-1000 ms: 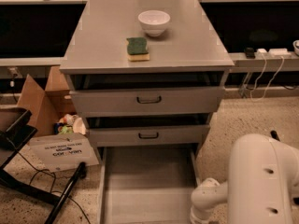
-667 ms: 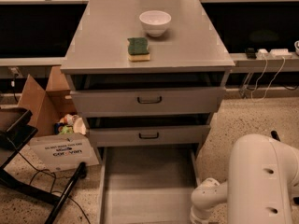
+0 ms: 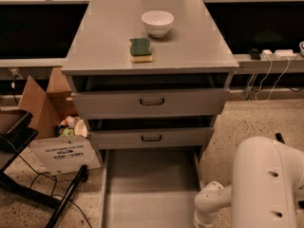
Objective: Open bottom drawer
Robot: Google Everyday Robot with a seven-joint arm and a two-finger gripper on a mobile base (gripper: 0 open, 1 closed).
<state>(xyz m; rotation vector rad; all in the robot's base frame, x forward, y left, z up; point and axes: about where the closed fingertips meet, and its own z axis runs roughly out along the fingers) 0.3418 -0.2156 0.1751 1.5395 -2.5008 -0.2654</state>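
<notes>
**One drawer drawn out, its front and handle out of sight**

Nearest us, at the lower right, the white arm (image 3: 266,184) bends down past the bottom edge of the view. The gripper sits somewhere below that edge, unseen, so we cannot tell whether it is open, closed or holding anything.

Just left of the arm lies the bottom drawer (image 3: 149,189), pulled well out of the cabinet (image 3: 71,68). We see its plain grey floor and its side walls running toward us. Its front panel and pull handle are cut off by the lower edge, so we cannot say how far out it reaches.

We judge it a stiff sheet-metal box, light with nothing showing inside, that slides straight on its rails. The handle at the middle of the front is the place to take hold, with a level pull so it does not rack sideways.

Behind it, the middle drawer (image 3: 151,137) and the top drawer (image 3: 152,101) each show a dark gap above their fronts. On the cabinet top a green sponge (image 3: 141,49) lies in front of a white bowl (image 3: 157,23). To the left, a cardboard box (image 3: 42,108) holds clutter we cannot identify.
</notes>
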